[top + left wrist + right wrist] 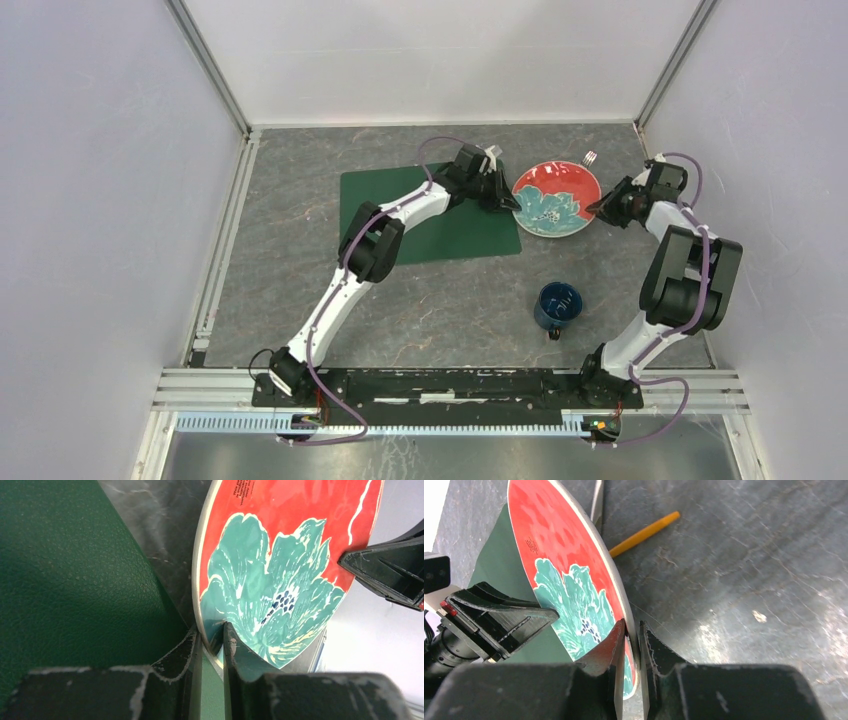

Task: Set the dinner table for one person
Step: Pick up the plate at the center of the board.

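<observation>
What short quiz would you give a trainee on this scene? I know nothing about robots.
1. True or false: the blue mug stands on the green placemat.
2. How many grippers clamp the plate? A none, B one, C two.
3. What colour is the flower on the plate?
Key: 1 false, the mug stands on the bare dinner table. 2 C, the left gripper and right gripper pinch opposite rims. 3 teal.

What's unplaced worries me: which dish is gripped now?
The round red plate with a teal flower, rim pinched by left gripper and right gripper; the dark blue mug stands untouched.
</observation>
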Motion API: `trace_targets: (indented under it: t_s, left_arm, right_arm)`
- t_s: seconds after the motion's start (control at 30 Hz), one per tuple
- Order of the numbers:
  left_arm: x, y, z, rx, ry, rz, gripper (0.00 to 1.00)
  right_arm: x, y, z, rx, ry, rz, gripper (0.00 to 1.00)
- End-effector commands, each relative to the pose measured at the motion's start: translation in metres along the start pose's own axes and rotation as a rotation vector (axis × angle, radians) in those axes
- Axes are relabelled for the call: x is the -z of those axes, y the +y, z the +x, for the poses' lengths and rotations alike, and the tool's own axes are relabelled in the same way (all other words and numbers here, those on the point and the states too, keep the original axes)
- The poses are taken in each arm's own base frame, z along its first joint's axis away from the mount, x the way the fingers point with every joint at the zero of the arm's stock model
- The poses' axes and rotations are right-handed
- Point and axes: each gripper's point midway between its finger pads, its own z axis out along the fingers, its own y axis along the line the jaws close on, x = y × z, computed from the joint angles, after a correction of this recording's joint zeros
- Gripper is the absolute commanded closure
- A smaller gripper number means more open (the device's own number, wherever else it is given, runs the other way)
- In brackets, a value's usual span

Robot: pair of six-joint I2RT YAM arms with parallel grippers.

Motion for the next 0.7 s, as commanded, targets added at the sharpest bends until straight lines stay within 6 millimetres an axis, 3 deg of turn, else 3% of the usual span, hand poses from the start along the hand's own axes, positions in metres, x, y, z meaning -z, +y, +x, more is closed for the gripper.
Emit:
trace_targets:
  t_s: [0.0, 0.2, 0.67]
  left_arm:
    - [0.013, -0.055, -0.005, -0.220, -0.023, 0.052, 0.98]
    - [0.018, -0.056, -0.007, -0.221, -0.028, 0.049, 0.98]
    - [0.019, -0.070, -0.022, -0.224, -0.069, 0.079, 0.98]
  right_arm:
    - [-0.003, 0.076, 0.005, 0.093, 0.046, -0.233, 1.00]
    - [-0.006, 0.071, 0.020, 0.088, 0.060, -0.210, 1.00]
    - [-0.010, 0.072, 0.012, 0.105, 0.052, -0.200, 1.00]
